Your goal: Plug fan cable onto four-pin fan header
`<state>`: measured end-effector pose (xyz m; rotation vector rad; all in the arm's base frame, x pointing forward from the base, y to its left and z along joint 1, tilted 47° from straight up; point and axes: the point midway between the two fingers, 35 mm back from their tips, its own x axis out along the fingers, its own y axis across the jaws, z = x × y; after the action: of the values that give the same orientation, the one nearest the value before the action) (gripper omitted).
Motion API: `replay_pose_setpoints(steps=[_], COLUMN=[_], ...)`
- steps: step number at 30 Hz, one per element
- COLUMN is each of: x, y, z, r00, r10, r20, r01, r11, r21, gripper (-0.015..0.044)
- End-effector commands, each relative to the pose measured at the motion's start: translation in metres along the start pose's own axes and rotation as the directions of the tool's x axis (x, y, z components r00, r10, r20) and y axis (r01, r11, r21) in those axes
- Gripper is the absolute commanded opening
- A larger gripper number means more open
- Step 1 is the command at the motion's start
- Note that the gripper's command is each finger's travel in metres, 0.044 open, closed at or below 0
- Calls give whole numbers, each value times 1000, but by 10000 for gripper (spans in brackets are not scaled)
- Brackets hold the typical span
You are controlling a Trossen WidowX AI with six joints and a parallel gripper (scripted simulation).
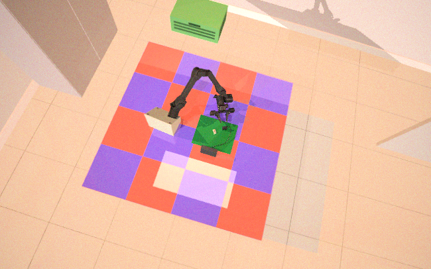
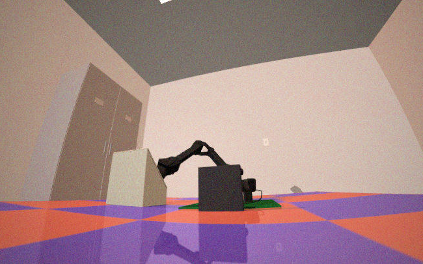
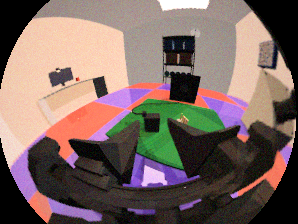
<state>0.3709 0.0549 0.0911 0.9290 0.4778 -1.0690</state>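
The dark plug [image 1: 225, 127] [image 3: 151, 123] stands on the green board [image 1: 203, 136] [image 3: 210, 142], and what is under it is hidden. Its thin black cable [image 1: 231, 136] [image 2: 261, 194] loops across the board towards the dark fan block [image 1: 208, 151] [image 2: 220, 188] [image 3: 185, 88] at the board's edge. A small pale part [image 1: 214, 131] [image 3: 183, 119], with what look like upright pins, sits on the board beside the plug. I cannot tell whether the plug is seated on a header. My gripper [image 1: 223, 121] [image 3: 153, 121] is open and empty, backed off from the plug, with the plug beyond the gap between its fingertips.
A beige wedge-shaped block [image 1: 162, 122] [image 2: 127, 178] stands by the arm's base. A green cabinet [image 1: 197, 20] stands beyond the chequered mat [image 1: 150, 180]. A tall brown cupboard [image 1: 77, 40] [image 2: 88, 137] stands at the left.
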Motion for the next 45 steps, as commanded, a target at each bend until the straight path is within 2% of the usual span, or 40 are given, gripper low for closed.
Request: replay_pose_setpoints(steps=[1,16,20,32,45], x=[-14,-58,-58,-33,-18], y=[3,-1,-2,-17,-28], z=[6,26,27,20,15], r00=[1000,1000,1000,958,824], r10=[11,12,1,-172,-287], r20=[1,0,-11,-229,-488], r01=[-11,-12,-1,149,201], r11=[1000,1000,1000,982,954], r21=[9,10,3,-114,-222], gripper=[205,205,205,205,205])
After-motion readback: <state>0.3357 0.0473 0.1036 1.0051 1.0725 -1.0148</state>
